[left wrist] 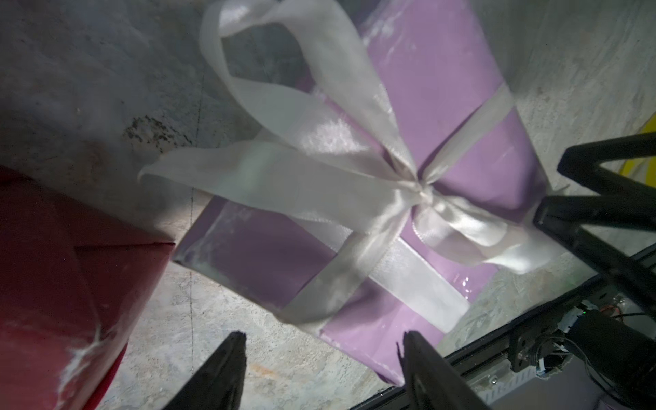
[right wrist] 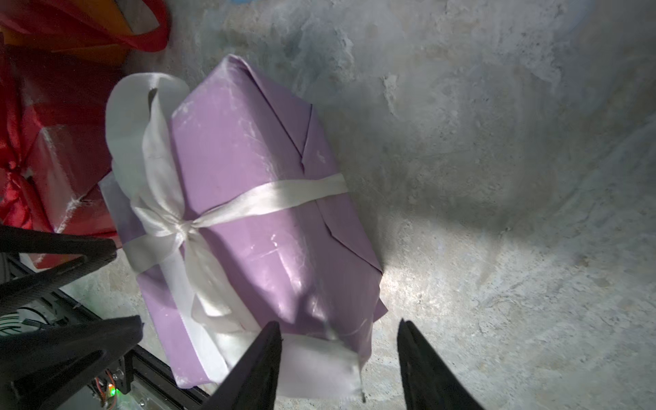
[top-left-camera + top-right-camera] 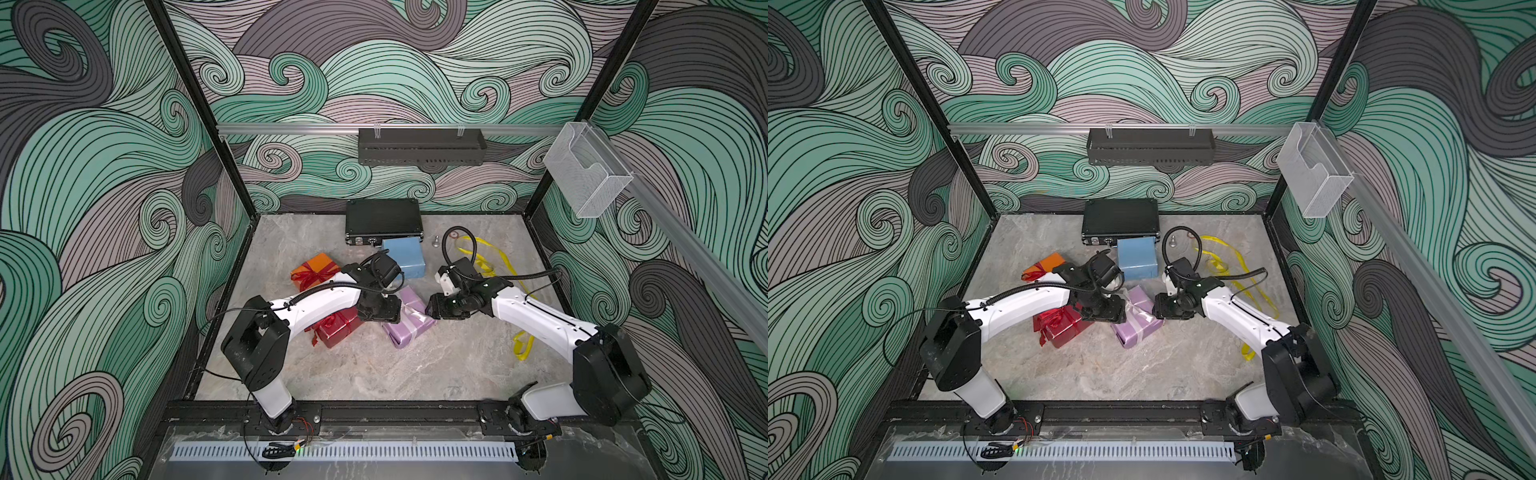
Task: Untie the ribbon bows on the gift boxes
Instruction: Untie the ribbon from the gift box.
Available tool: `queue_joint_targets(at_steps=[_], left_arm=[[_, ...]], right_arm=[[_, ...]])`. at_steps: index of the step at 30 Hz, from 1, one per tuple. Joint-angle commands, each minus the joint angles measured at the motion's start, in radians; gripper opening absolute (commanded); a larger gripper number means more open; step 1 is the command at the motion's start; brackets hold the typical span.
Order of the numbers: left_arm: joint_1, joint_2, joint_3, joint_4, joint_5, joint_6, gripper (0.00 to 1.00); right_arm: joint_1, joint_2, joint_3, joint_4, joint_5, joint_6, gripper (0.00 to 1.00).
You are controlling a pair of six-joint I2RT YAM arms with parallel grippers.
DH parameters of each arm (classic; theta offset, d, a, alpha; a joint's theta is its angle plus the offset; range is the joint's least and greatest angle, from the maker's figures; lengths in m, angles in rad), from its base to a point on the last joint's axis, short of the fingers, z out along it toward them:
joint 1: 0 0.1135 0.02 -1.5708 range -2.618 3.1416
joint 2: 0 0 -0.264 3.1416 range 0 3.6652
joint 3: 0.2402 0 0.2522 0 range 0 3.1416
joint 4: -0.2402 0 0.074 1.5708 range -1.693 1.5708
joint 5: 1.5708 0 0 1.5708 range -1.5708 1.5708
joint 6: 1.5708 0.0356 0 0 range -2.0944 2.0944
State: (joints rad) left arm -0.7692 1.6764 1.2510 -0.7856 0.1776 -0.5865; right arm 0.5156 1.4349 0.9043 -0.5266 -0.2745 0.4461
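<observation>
Where the lilac box [image 3: 404,333] lies, a red box [image 3: 338,330] crowds it.

Grey marbled worktop [image 3: 374,365]. At the back, black case [image 3: 383,220], light blue box [image 3: 405,257] against its front. Toward the middle, orange box [image 3: 313,268], red box [image 3: 338,330], lilac box [image 3: 397,334], close together. Along the right side, loose yellow ribbon [image 3: 482,262].

The lilac box [image 2: 248,159] lies mid-table [image 3: 374,374], its white ribbon [image 1: 422,191] tied in a looped bow. The red box [image 3: 338,332] and the orange box [image 3: 318,264] each carry a tied red ribbon [image 3: 312,275]. The blue box [image 3: 405,257] is bare; a yellow ribbon [image 3: 484,259] lies loose nearby.
</observation>
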Motion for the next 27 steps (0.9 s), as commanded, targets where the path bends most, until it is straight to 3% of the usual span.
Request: queue_joint_targets(at_steps=[1,7,19,27], left_arm=[[-0.015,0.023,0.025,-0.029,-0.002,0.007,0.7],[-0.016,0.034,0.033,-0.035,-0.007,0.008,0.7],[-0.016,0.05,0.044,-0.048,-0.024,0.013,0.7],[-0.016,0.058,0.048,-0.05,-0.025,0.016,0.7]], right_arm=[[-0.017,-0.02,-0.015,0.057,-0.075,0.031,0.52],[-0.02,0.006,-0.031,0.108,-0.163,0.057,0.45],[-0.02,-0.044,-0.066,0.118,-0.226,0.086,0.26],[-0.022,-0.103,-0.112,0.127,-0.296,0.115,0.23]])
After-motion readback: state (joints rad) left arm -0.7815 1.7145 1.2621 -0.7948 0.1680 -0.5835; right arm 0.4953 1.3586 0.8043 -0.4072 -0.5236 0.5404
